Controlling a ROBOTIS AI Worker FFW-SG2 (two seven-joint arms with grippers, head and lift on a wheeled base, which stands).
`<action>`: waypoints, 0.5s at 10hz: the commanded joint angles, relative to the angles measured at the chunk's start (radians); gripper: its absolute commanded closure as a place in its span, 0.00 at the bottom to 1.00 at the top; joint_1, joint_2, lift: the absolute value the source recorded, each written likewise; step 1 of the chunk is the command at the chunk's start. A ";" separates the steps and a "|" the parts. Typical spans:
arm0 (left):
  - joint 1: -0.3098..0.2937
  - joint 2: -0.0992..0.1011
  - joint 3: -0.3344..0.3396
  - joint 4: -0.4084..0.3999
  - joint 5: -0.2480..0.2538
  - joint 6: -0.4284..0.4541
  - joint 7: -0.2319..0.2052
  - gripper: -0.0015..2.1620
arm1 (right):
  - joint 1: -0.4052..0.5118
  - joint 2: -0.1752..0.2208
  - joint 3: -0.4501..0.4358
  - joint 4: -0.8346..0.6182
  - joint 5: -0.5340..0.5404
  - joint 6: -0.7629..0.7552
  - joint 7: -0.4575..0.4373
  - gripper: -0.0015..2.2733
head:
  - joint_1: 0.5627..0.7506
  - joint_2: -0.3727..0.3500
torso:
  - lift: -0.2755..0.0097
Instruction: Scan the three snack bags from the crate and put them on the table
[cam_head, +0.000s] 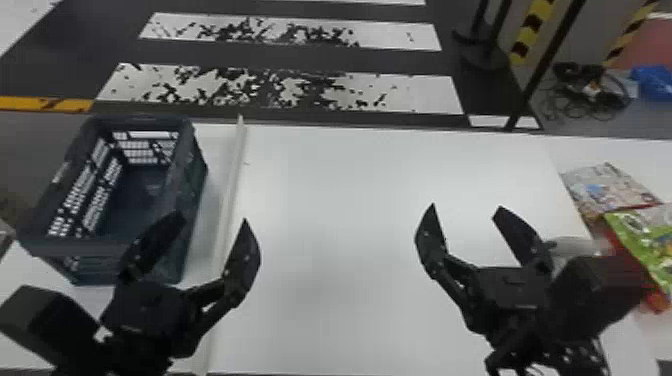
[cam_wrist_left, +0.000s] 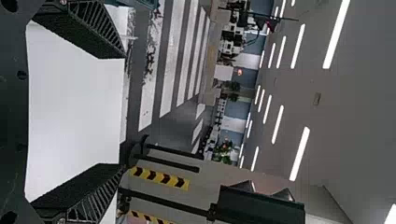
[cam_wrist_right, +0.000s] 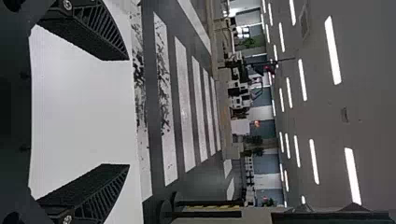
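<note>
My left hand and right hand are hanging open, gripping nothing; snack bags are lying toward bench's right edge. Job seemingly finishing; best backing off high, clearing them.

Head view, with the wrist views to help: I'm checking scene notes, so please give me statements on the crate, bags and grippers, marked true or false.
1. The crate stands on the robot's left. True.
2. The green bag is inside the crate. False: it lies on the robot's right.
3. The left gripper is open. True.
4. The right gripper is shut on a bag. False: it is open with nothing between its fingers.
</note>
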 joint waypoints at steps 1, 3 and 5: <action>0.042 -0.003 0.004 -0.002 -0.002 -0.042 0.016 0.02 | 0.091 0.000 0.022 0.000 0.051 -0.142 -0.025 0.03 | 0.70 0.53 | 0.64; 0.096 -0.005 0.000 -0.002 -0.025 -0.125 0.023 0.02 | 0.192 -0.011 0.020 0.000 0.050 -0.289 -0.023 0.03 | 0.70 0.55 | 0.64; 0.137 -0.011 -0.009 -0.007 -0.028 -0.153 0.023 0.02 | 0.233 -0.038 -0.001 -0.023 0.047 -0.264 -0.011 0.03 | 0.70 0.55 | 0.64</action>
